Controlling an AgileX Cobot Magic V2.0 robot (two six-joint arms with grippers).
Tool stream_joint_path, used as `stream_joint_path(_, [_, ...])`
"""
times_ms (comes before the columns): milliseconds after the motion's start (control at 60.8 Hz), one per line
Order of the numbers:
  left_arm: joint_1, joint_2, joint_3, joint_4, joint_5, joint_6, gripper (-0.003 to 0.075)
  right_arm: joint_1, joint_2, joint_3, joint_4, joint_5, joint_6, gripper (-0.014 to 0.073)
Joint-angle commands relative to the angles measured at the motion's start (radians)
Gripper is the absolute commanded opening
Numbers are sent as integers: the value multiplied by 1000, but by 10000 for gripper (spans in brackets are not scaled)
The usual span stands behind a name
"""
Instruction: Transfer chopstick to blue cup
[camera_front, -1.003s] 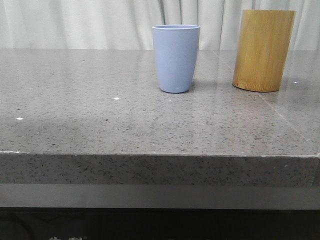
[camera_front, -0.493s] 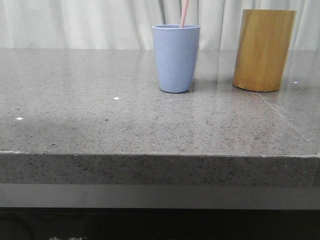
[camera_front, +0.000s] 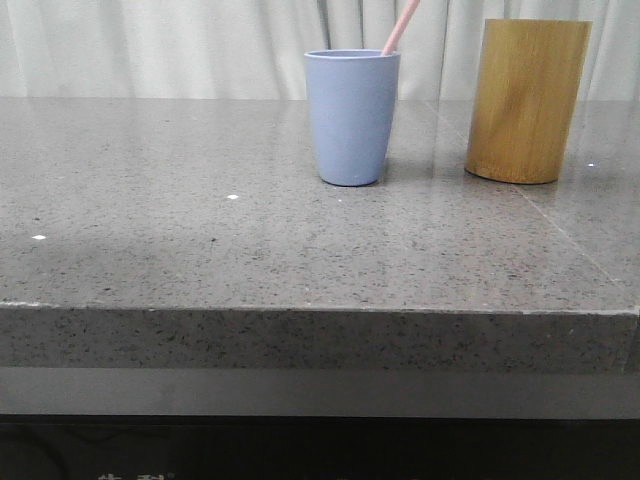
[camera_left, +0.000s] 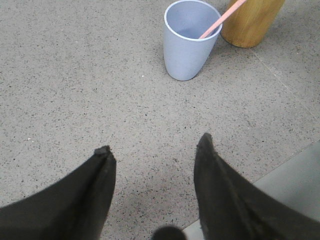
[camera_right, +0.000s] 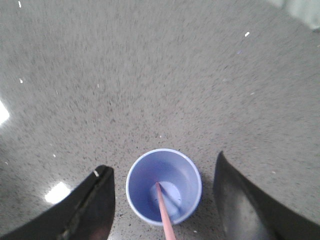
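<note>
The blue cup (camera_front: 351, 116) stands upright on the grey stone counter, left of the bamboo cylinder (camera_front: 527, 100). One pale pink chopstick (camera_front: 401, 26) stands in the cup and leans right against its rim. It also shows in the left wrist view (camera_left: 222, 19) and the right wrist view (camera_right: 164, 212), its tip on the cup's floor. The cup also shows in the left wrist view (camera_left: 187, 50) and the right wrist view (camera_right: 142, 182). My right gripper (camera_right: 162, 172) is open above the cup, holding nothing. My left gripper (camera_left: 155, 147) is open and empty over bare counter, well short of the cup.
The bamboo cylinder (camera_left: 250, 22) stands close to the cup's right. The counter's front edge (camera_front: 320, 310) runs across the front view. A pale curtain hangs behind. No arm shows in the front view.
A pink chopstick has come into the blue cup, which was empty one second ago. It stood nearly upright half a second ago and now leans to the right.
</note>
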Motion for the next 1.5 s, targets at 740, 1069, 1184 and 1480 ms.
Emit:
stream_joint_path(740, [2, -17, -27, -15, -77, 0, 367, -137, -886, 929, -186, -136, 157, 458])
stream_joint_path(1069, [2, -17, -27, -15, -81, 0, 361, -137, -1132, 1096, -185, -182, 176, 456])
stream_joint_path(1184, [2, -17, -27, -15, -85, 0, 257, -137, -1155, 1098, -183, -170, 176, 380])
stream_joint_path(1480, [2, -17, -27, -15, -101, 0, -19, -137, -1156, 1098, -174, -163, 176, -81])
